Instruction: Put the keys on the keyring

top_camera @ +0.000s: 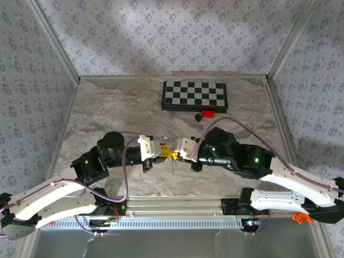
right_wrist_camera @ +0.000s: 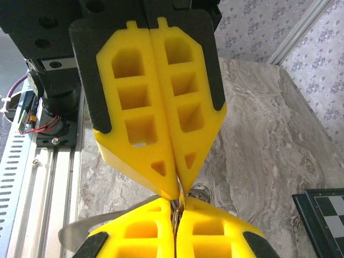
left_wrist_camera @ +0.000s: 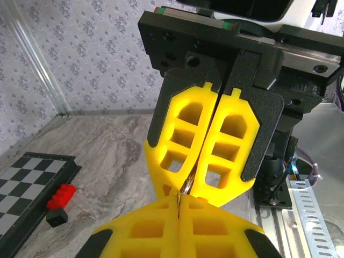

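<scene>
Tip to tip, mid-table, open marble all round!
Left gripper [top_camera: 165,152] and right gripper [top_camera: 177,155] meet with ribbed yellow fingers [right_wrist_camera: 161,102] clenched. The key [right_wrist_camera: 80,230] juts its flat silvery blade nearward, and the keyring [right_wrist_camera: 202,190] loops thinly on the far side. Which pinches which, can't tell. The checkerboard [top_camera: 194,95] lies far off on the veined table [top_camera: 118,107].

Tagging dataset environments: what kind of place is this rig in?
Probably a lab test cell, not a home: a marble-look tabletop is enclosed by patterned fabric walls on aluminium framing, with a checkerboard, likely for calibration, at the far side.
</scene>
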Available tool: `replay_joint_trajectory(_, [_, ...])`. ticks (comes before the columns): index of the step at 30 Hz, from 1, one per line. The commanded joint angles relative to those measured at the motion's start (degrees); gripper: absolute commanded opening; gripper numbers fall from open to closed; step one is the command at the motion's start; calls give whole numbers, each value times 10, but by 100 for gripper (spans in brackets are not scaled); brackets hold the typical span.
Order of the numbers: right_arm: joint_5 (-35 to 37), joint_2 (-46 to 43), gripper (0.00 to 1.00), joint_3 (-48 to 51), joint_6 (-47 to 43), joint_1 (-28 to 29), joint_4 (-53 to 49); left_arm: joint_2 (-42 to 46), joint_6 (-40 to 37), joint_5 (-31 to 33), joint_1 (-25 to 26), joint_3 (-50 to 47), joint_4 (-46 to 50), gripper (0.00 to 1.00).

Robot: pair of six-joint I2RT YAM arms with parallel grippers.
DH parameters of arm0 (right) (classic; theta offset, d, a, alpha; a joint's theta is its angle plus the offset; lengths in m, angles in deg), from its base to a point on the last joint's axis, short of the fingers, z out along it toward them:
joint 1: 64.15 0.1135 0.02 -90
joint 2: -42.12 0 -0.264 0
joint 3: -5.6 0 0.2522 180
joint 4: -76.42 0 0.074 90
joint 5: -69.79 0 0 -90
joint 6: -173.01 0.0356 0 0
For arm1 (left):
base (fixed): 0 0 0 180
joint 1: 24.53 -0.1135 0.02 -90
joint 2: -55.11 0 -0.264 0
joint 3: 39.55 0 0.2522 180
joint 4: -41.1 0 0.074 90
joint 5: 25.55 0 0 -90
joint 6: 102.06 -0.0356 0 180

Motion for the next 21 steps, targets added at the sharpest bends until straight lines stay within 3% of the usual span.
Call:
replay_joint_trajectory(1, [-2,-14,0,-24,-12,10,11,14,-3,18,0,1,-17,0])
replay_joint_trajectory(4, [-1,-28,2,-8,-8,12,31,36,14,10,0,-19,-75,0])
replay_joint_trajectory(6, [1,-42,19,5,-1,14,48,48,27,-2,0,-28,-114,0])
replay_joint_trajectory(9, [-1,-58,27,19,5,15,67,54,47,-20,0,-36,-161,0])
replay_joint_trajectory(12, [-2,-65,25,25,7,17,79,50,71,-35,0,-48,-209,0])
replay_joint_trajectory(15, [0,-66,13,26,7,20,83,46,93,-43,0,-63,-254,0])
replay_joint_trajectory(21, [6,-65,16,27,9,25,86,43,124,-50,0,-80,-316,0])
